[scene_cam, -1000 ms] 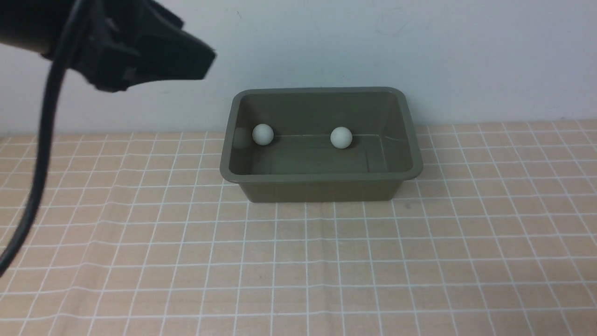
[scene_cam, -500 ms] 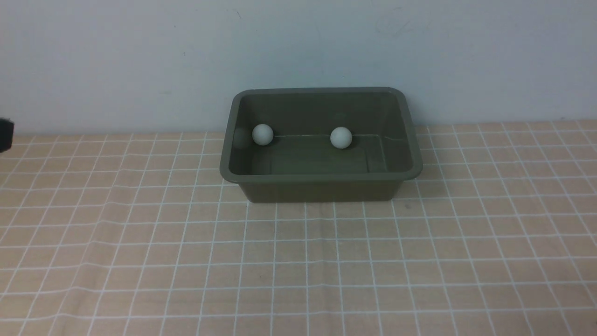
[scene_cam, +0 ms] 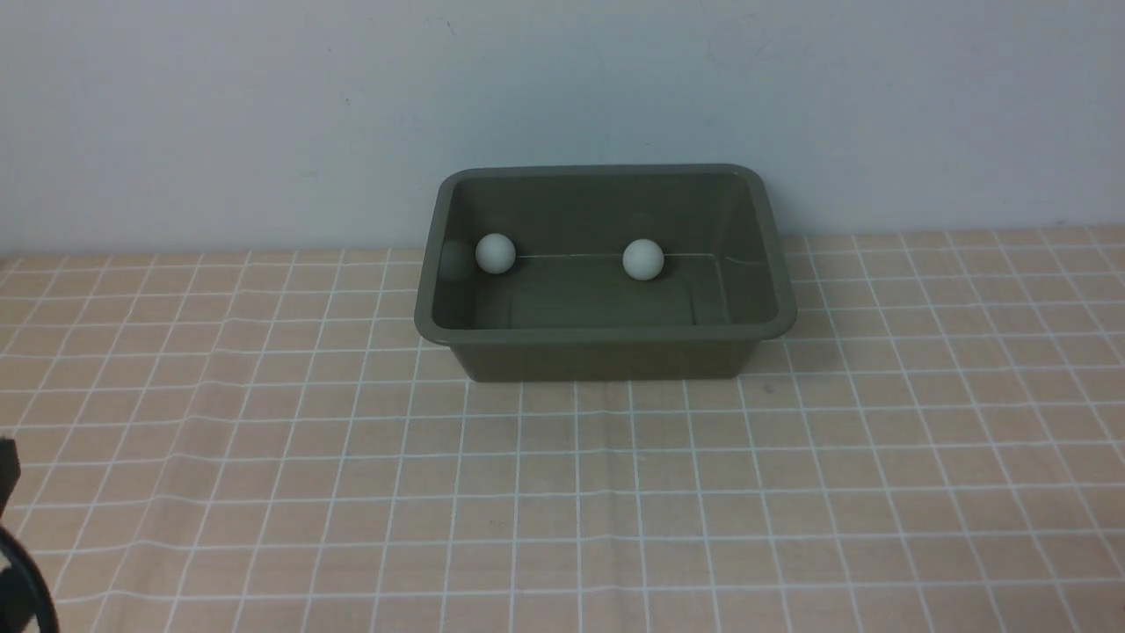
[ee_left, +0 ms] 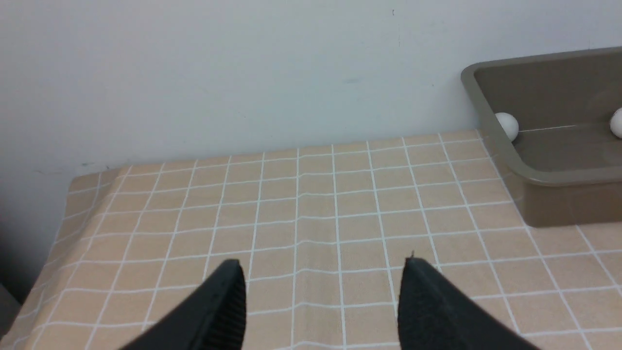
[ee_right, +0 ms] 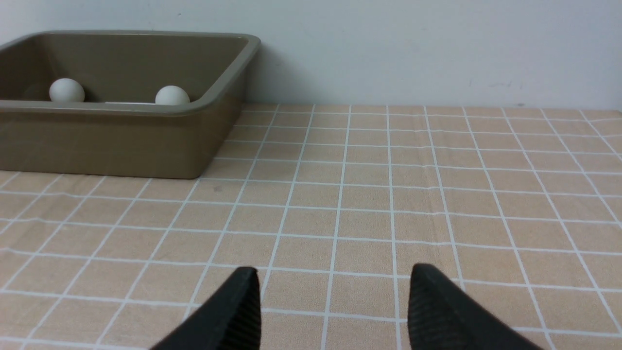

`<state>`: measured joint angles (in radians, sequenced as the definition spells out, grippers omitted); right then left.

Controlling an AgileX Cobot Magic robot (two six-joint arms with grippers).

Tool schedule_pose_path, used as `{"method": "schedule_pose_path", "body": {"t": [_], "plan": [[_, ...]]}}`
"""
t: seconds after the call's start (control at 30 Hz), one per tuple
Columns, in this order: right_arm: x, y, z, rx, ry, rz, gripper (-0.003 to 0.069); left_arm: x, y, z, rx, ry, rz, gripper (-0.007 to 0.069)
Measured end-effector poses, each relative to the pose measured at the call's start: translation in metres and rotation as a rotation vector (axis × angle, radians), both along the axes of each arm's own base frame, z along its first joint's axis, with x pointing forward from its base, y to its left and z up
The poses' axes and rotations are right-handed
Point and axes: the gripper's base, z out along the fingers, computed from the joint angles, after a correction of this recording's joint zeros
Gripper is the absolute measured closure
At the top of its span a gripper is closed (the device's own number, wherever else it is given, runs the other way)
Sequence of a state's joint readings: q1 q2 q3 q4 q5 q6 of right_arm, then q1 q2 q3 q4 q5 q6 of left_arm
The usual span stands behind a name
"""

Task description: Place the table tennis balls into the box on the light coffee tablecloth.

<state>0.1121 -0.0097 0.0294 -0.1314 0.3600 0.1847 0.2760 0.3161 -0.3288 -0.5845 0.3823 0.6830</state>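
The dark olive box [scene_cam: 606, 333] stands on the light coffee tablecloth [scene_cam: 562, 492] near the back wall. Two white table tennis balls lie inside against its far wall, one to the left [scene_cam: 495, 253] and one near the middle [scene_cam: 642, 259]. In the left wrist view the box [ee_left: 563, 204] and both balls [ee_left: 507, 125] [ee_left: 617, 122] sit off to one side of my left gripper [ee_left: 323, 265], which is open, empty and well apart from them. My right gripper [ee_right: 335, 271] is open and empty too, over bare cloth, with the box [ee_right: 107, 141] and balls [ee_right: 66, 90] [ee_right: 171, 95] far from it.
A pale wall [scene_cam: 562, 88] rises right behind the box. The cloth's side edge [ee_left: 58, 233] drops off in the left wrist view. A sliver of my left arm [scene_cam: 7, 470] shows at the front view's lower left edge. The cloth has slight creases.
My left arm has left the upper left of the front view and now shows only at its lower left edge. The box and both balls have not moved.
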Motion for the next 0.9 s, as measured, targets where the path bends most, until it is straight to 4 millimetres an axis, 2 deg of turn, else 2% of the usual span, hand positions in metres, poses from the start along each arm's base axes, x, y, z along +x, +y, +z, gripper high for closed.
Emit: {"method": "schedule_pose_path", "body": {"t": [0.23,0.63,0.9], "plan": [[0.0,0.0,0.0,0.0,0.0,0.0,0.0276,-0.019,-0.006,-0.013,0.06,-0.04,-0.017,0.0274],[0.0,0.0,0.0,0.0,0.0,0.0,0.0276,-0.021,-0.005,-0.021,0.134,0.021,-0.017,0.0274],[0.0,0.0,0.0,0.0,0.0,0.0,0.0276,-0.033,0.004,-0.053,0.046,0.163,0.103,0.0274]]}}
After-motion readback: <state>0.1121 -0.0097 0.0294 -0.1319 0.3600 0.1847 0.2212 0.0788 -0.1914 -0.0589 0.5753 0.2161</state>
